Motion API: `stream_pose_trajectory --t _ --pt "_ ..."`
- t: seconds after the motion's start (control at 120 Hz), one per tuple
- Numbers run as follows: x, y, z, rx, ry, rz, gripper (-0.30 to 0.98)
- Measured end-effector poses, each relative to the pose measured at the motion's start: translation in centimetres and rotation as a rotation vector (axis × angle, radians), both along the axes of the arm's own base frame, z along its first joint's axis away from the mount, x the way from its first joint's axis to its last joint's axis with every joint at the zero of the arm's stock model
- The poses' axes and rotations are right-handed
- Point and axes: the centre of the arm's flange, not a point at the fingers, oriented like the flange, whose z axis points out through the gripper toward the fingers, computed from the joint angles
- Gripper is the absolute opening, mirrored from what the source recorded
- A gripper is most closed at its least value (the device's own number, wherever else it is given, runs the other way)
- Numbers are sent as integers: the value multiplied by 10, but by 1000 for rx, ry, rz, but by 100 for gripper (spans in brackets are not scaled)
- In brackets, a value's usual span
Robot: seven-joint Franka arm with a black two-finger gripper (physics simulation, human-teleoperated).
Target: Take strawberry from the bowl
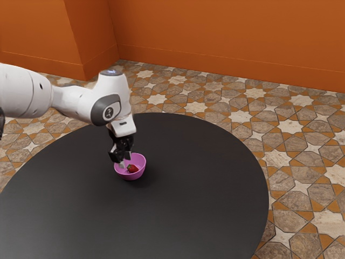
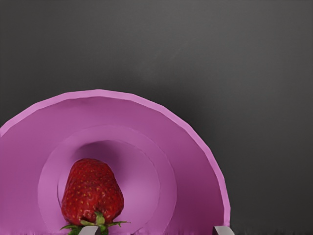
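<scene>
The fingers (image 1: 122, 164) stand wide apart, pointing down at the pink bowl (image 2: 198, 196) on the black worktop (image 1: 205, 189). The strawberry (image 2: 93, 193) lies in the bowl. In the wrist view, one fingertip overlaps its leaves, the other the rim; whether either touches, I cannot tell.
</scene>
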Motion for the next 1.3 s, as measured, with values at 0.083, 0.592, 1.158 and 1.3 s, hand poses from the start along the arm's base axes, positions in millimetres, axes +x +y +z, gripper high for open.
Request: stream_pose_trajectory --t 0.083,0.592,1.158,1.3 --pt "7 3 -8 -5 -13 -38 27" --pt "11 11 -35 -75 -14 -33 20" --pt "15 12 -9 -72 -69 -38 -5" --pt "16 -72 55 -110 -158 -168 -9"
